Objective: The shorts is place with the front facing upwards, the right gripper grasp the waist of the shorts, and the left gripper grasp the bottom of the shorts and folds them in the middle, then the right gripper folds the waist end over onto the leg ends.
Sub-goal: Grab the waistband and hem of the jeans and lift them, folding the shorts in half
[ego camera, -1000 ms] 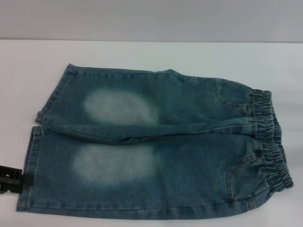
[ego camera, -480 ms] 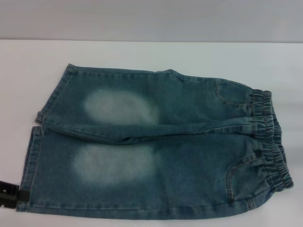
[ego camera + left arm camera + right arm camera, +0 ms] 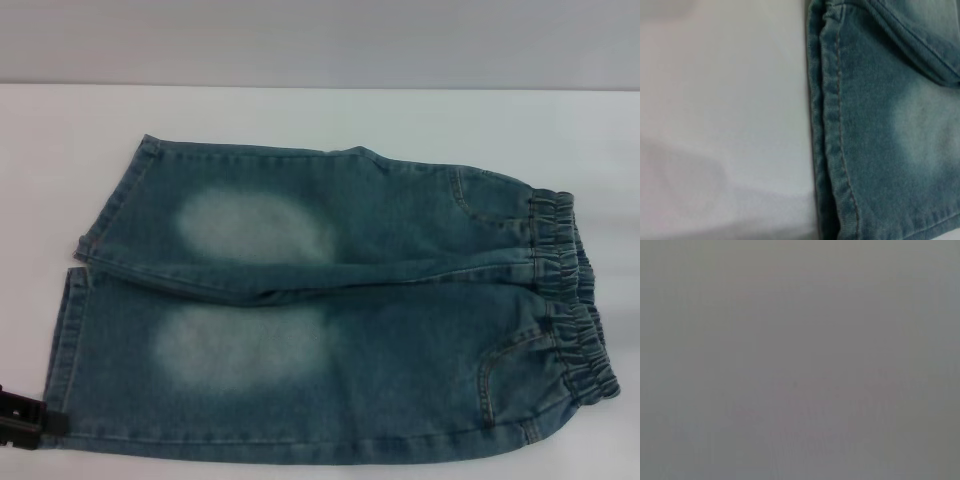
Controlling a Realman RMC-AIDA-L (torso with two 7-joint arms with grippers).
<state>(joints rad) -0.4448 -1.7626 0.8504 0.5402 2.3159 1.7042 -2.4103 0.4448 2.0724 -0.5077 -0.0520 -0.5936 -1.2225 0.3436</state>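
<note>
Blue denim shorts [image 3: 330, 310] lie flat on the white table [image 3: 300, 115], front up. Their ruffled elastic waist [image 3: 570, 300] is at the right, and the two straight leg hems [image 3: 75, 330] at the left. My left gripper [image 3: 25, 418] shows as a black tip at the lower left edge of the head view, beside the near leg's hem corner. The left wrist view looks down on that stitched hem [image 3: 832, 140] against the table. My right gripper is out of view, and its wrist view shows only plain grey.
The white table [image 3: 330, 115] stretches behind the shorts to a grey wall [image 3: 320, 40].
My left gripper has slid down along the left edge, from beside the near leg's hem to its lower corner. The shorts have not moved.
</note>
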